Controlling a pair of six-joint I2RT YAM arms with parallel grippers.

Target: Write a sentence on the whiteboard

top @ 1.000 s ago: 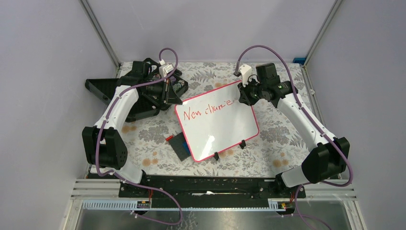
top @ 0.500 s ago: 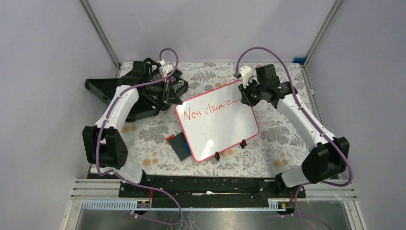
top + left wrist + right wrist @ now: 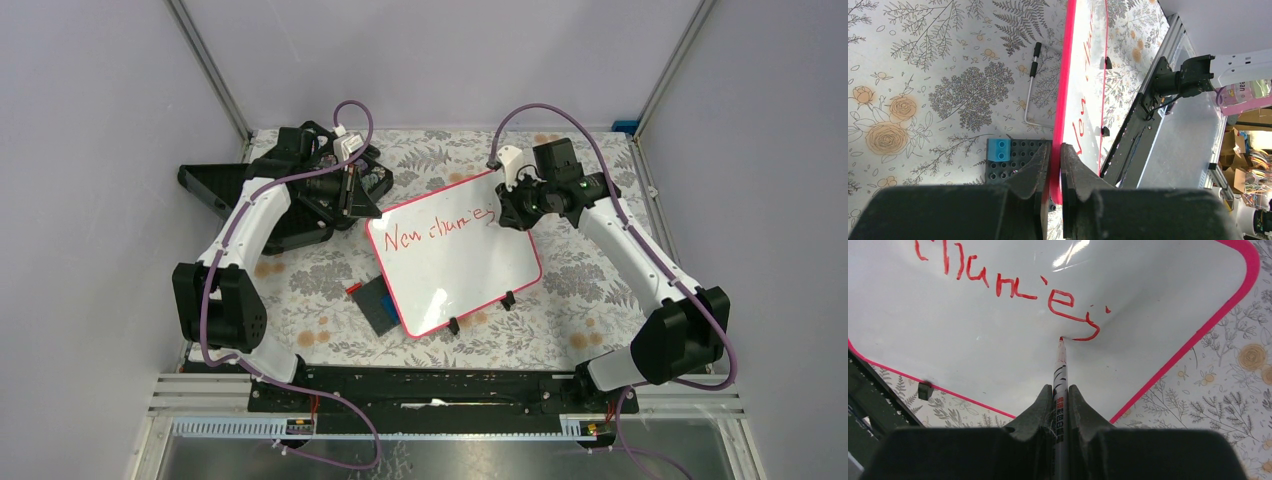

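While one whiteboard stood tilted mid-counter on two black clip feet, the left tool was clamped on its pink frame edge, likely the best hold, as the glossy face looked slippery and the board light yet stiff. The right tool pinched one red marker, tip touching beside one written line of the sentence

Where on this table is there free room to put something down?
Bare floral cloth lies near-left, between the left arm's base and the grey plate, and near-right, between the whiteboard and the right arm. The far-left corner is crowded: open black cases and the left end effector.
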